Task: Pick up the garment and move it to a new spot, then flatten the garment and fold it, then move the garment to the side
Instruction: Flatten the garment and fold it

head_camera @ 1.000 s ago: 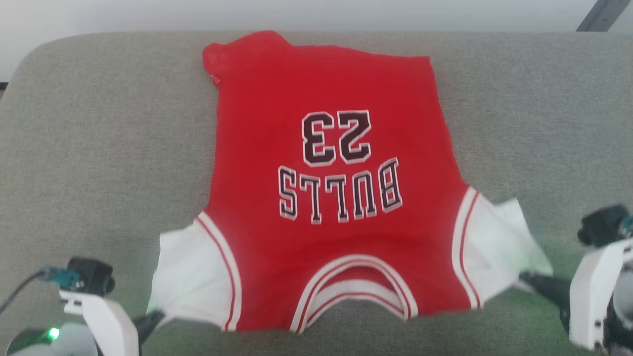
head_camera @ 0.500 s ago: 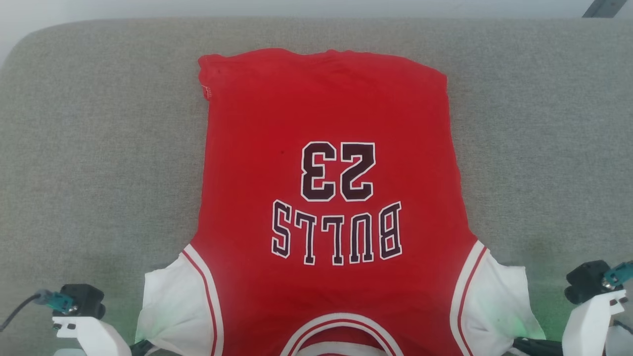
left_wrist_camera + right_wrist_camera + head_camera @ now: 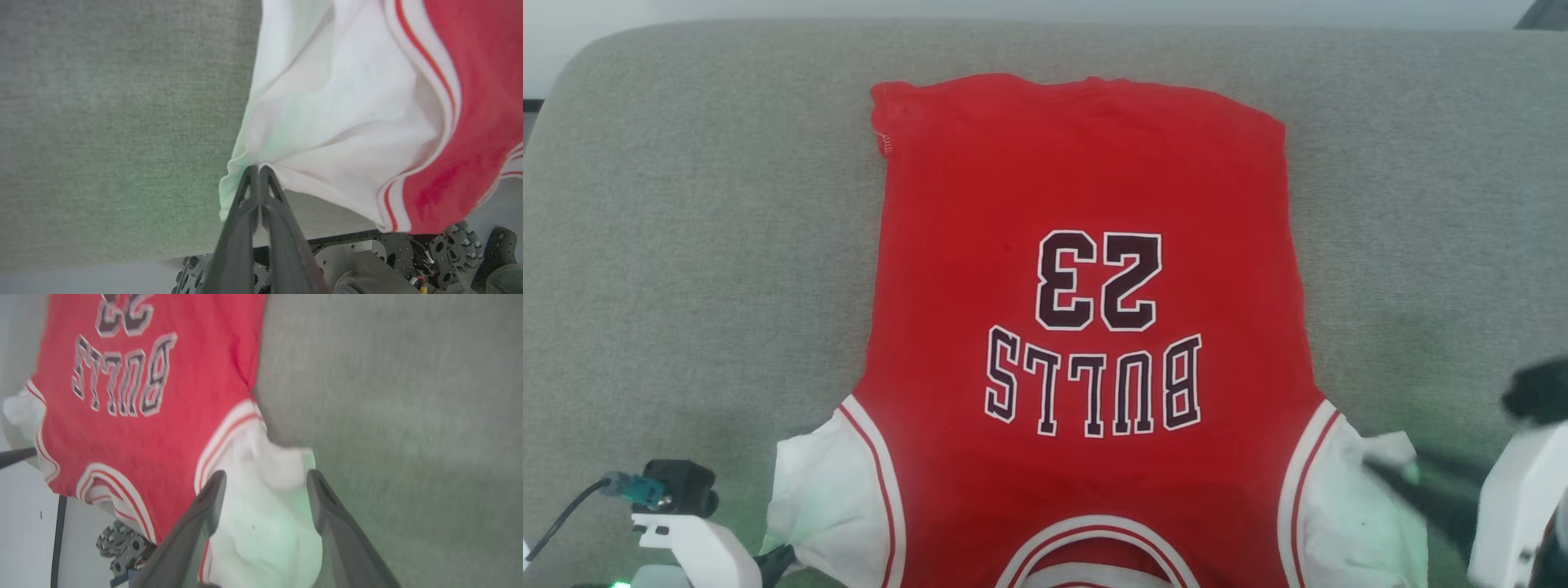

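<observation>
The garment [image 3: 1086,188], a red jersey with white sleeves and upside-down "BULLS 23" lettering, lies spread face up on a grey cushion, collar toward me. My left gripper [image 3: 783,559] sits at the lower left, shut on the edge of the white left sleeve [image 3: 347,102]; in the left wrist view its fingers [image 3: 258,169] pinch the cloth. My right gripper [image 3: 1396,474] is blurred at the lower right beside the right sleeve. In the right wrist view its fingers stand open [image 3: 265,477] over the white sleeve [image 3: 269,522], which lies slack between them.
The grey cushion [image 3: 686,245] stretches wide on both sides of the jersey and beyond its hem. A pale wall runs along the back edge. The cushion's near edge and my wheeled base [image 3: 367,261] show below the collar.
My right gripper has opened and let go of the right sleeve, which now lies slack. The left gripper keeps its hold. The whole head view has shifted slightly.
</observation>
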